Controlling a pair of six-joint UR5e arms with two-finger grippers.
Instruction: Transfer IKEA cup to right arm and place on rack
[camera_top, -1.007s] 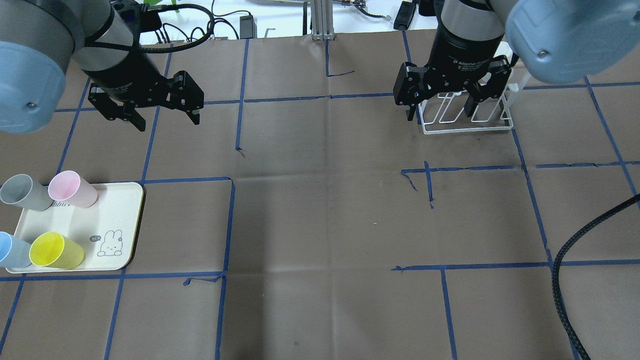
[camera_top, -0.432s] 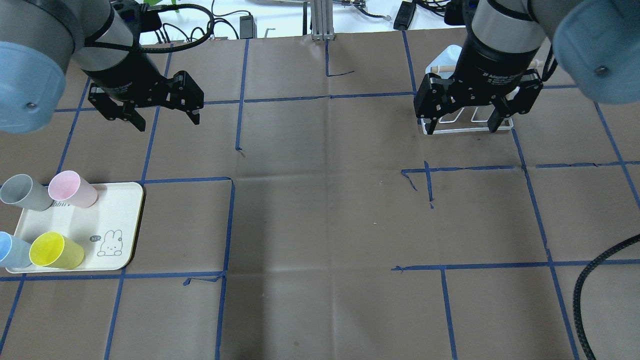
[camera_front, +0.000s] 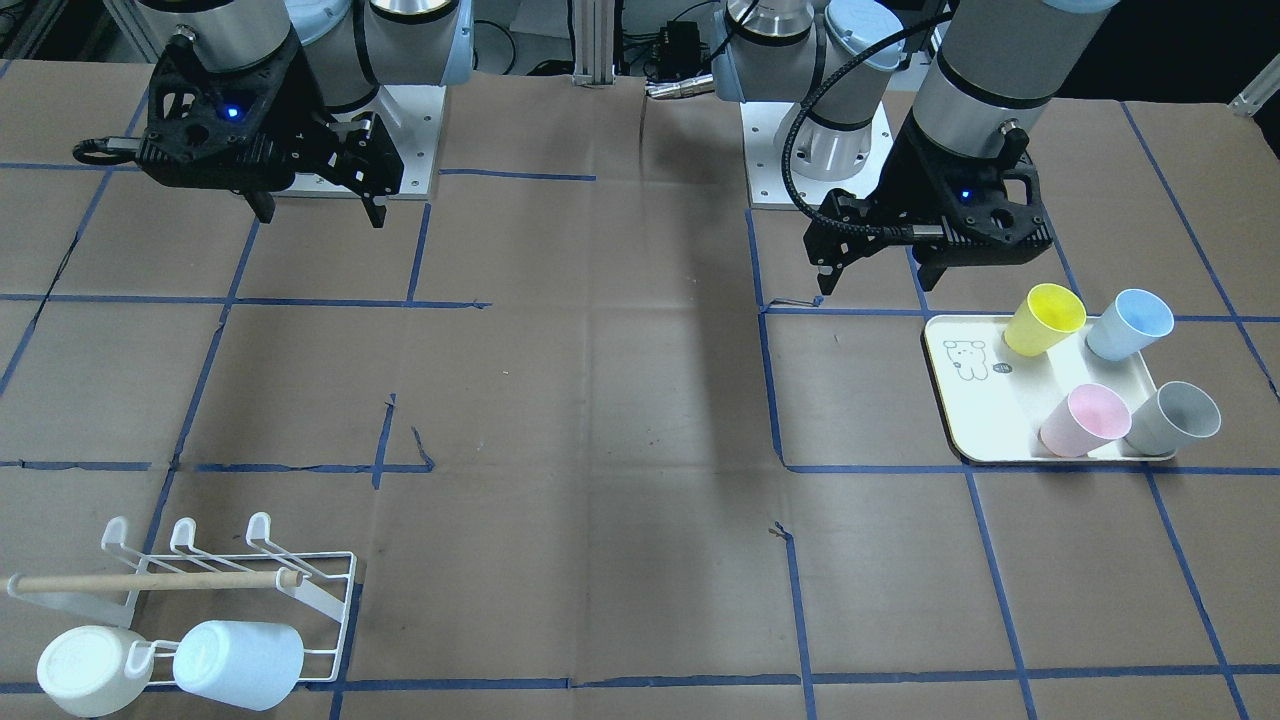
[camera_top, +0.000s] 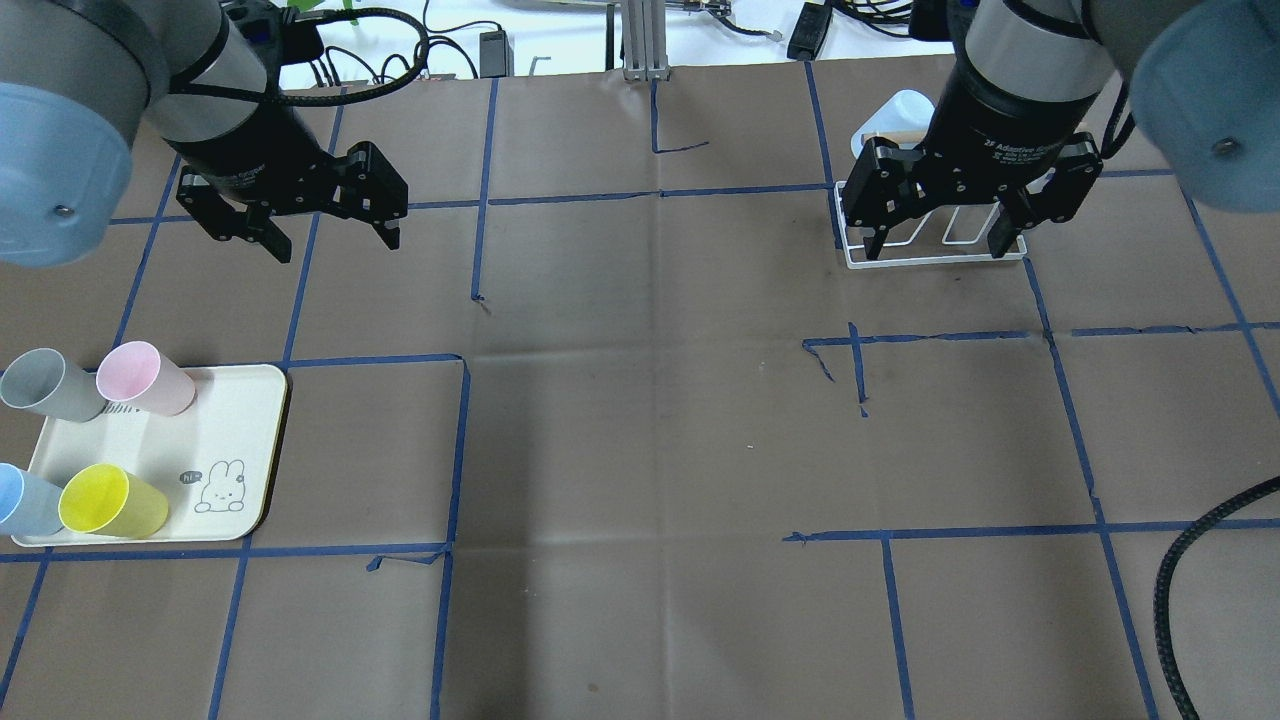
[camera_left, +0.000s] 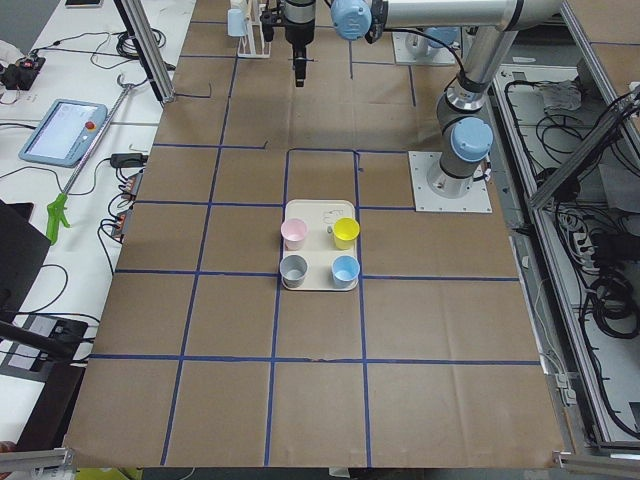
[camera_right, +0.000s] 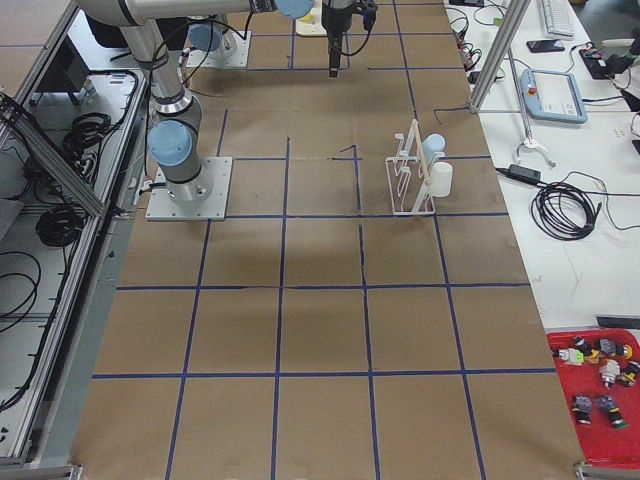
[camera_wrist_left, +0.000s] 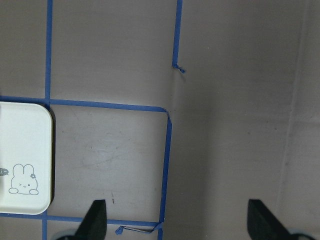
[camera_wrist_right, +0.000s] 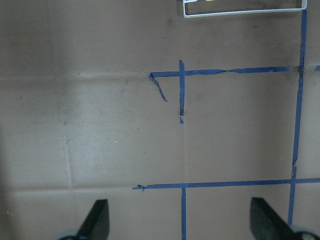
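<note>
Several IKEA cups stand on a cream bunny tray (camera_top: 235, 430) at the near left: grey (camera_top: 45, 385), pink (camera_top: 145, 378), blue (camera_top: 20, 500) and yellow (camera_top: 110, 502). My left gripper (camera_top: 335, 245) is open and empty, well above and beyond the tray. It is also in the front view (camera_front: 872, 285). The white wire rack (camera_front: 320, 590) with its wooden dowel holds a white cup (camera_front: 75, 670) and a pale blue cup (camera_front: 240, 662). My right gripper (camera_top: 936, 250) is open and empty, high over the table, short of the rack. It is also in the front view (camera_front: 322, 218).
Brown paper with blue tape lines covers the table. A black braided cable (camera_top: 1190, 590) hangs at the near right. The rack's edge (camera_wrist_right: 240, 14) shows at the top of the right wrist view, the tray's corner (camera_wrist_left: 25, 160) in the left wrist view.
My right arm has moved to the right and a little nearer, still open. A pale cup on the rack has come into sight. The left arm has not moved.
</note>
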